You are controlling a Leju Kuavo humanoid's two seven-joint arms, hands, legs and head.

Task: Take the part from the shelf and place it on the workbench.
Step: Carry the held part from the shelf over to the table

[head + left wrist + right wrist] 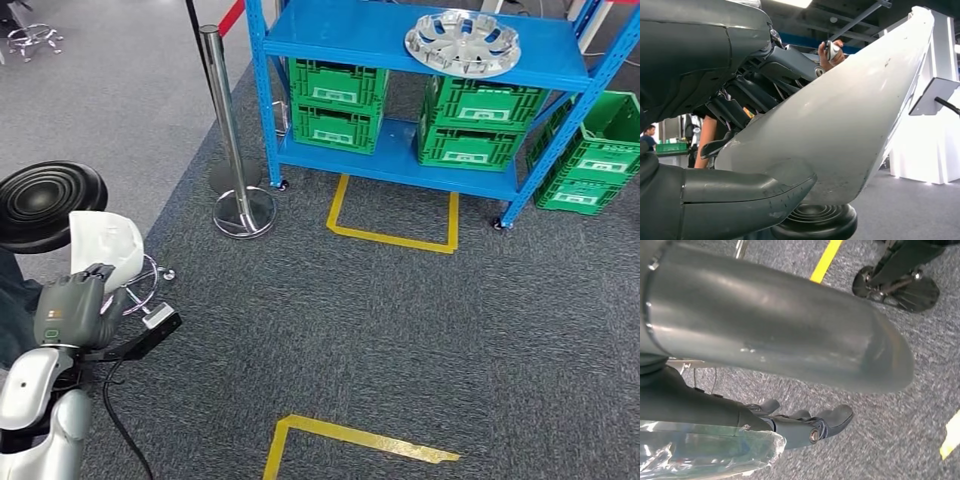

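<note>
Low at my left side, the left hand (75,308) gripped the white part (106,246) above the carpet, well short of the blue shelf (423,45), while the right hand (806,425) hung with fingers loosely apart, holding nothing.

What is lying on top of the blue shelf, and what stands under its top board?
On the blue shelf lies a silver wheel cover. Under the top board stand green crates, stacked in two piles. What is inside the crates cannot be seen; the board and their walls hide it.

White curved part (106,245) (upright) in left hand (75,308)
</note>
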